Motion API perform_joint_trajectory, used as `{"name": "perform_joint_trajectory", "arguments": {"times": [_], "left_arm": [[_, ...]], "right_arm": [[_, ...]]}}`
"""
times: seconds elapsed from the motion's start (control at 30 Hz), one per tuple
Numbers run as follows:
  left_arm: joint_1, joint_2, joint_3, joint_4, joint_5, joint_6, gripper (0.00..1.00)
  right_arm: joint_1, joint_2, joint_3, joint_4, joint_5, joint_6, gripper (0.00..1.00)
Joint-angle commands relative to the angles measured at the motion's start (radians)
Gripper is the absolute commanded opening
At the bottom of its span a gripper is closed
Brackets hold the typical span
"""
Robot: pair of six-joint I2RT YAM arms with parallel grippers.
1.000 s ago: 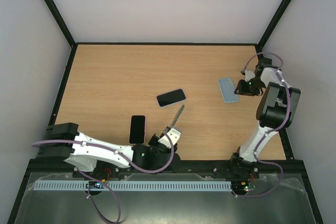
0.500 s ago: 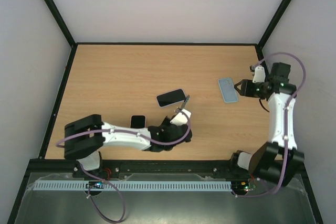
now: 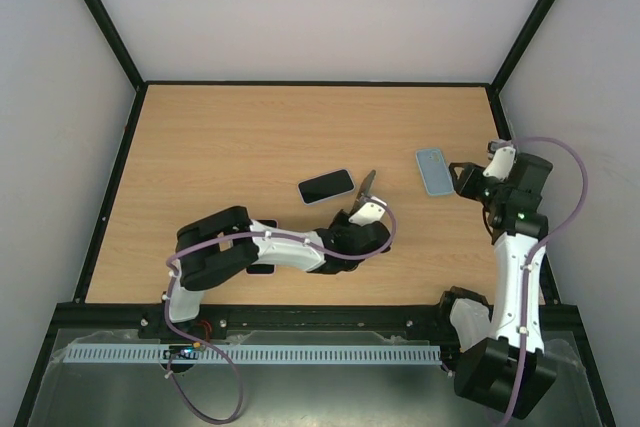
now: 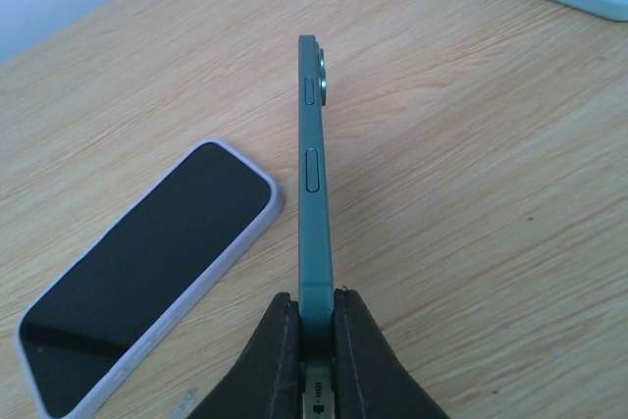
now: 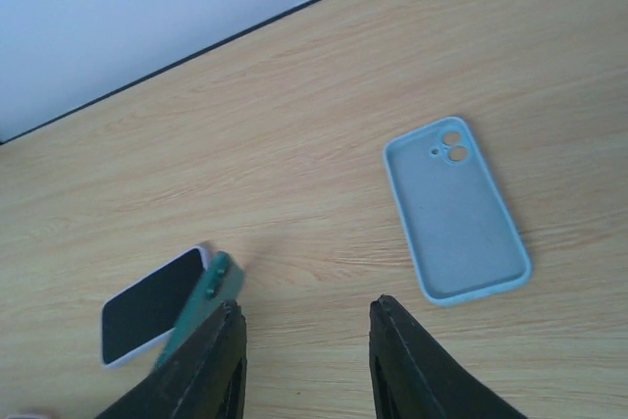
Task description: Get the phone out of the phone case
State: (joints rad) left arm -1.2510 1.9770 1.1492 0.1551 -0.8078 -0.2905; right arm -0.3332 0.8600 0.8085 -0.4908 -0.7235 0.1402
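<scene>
The left gripper (image 4: pixel 315 299) is clamped on a green phone (image 4: pixel 312 174), a thin slab with a matte, smooth side rail, two slim buttons set into it and a rounded camera bump near the far end. The black fingers (image 4: pixel 365 365) pinch it by its flat faces, so it stands on its narrow edge above the wood. Whether its far end touches the table (image 3: pixel 220 137) I cannot tell.

Just beside it, on its left, a lilac-cased phone (image 4: pixel 147 277) lies flat, glossy black glass up, with a soft rounded rim all round.

Over to the right the pale blue case (image 5: pixel 454 208) lies by itself, hollow side up. It is a shallow rubbery tray with rounded corners and two round camera holes at one end, well apart from the green phone. The right gripper (image 5: pixel 306 313) hovers near it with its dark fingers (image 5: pixel 404 360) spread and only wood grain between them.

The table is pale, straight-grained laminate. The right arm works close to the black side rail (image 3: pixel 520 167) — the wood runs on wide beyond the phones to the far wall.
</scene>
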Motion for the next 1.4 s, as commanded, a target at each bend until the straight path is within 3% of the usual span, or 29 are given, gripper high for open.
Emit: {"name": "perform_joint_trajectory", "arguments": {"times": [0.0,0.23,0.43,0.67,0.87,1.0,1.27,1.37], "left_arm": [[0.025,-0.004,-0.032,-0.019,-0.109,-0.076,0.03],[0.068,-0.022,-0.085,-0.050,-0.178,-0.130,0.02],[0.067,0.116,0.099,-0.212,-0.178,-0.091,0.02],[0.053,0.223,0.244,-0.347,-0.117,-0.108,0.10],[0.062,0.236,0.265,-0.335,-0.025,-0.131,0.21],[0.067,0.217,0.265,-0.318,0.064,-0.129,0.35],[0.075,-0.035,0.105,-0.220,0.208,-0.117,0.61],[0.113,-0.120,0.066,-0.235,0.246,-0.129,0.66]], "right_arm": [[0.001,-0.008,-0.054,0.133,0.095,0.052,0.32],[0.002,-0.028,-0.108,0.186,0.104,0.061,0.29],[0.001,-0.014,-0.131,0.225,0.115,0.055,0.28],[0.002,0.004,-0.135,0.233,0.142,0.047,0.26],[0.001,-0.001,-0.141,0.233,0.161,0.043,0.26],[0.002,-0.007,-0.147,0.236,0.167,0.038,0.25],[0.002,-0.015,-0.159,0.243,0.145,0.031,0.26],[0.002,-0.007,-0.153,0.236,0.135,0.022,0.29]]}}
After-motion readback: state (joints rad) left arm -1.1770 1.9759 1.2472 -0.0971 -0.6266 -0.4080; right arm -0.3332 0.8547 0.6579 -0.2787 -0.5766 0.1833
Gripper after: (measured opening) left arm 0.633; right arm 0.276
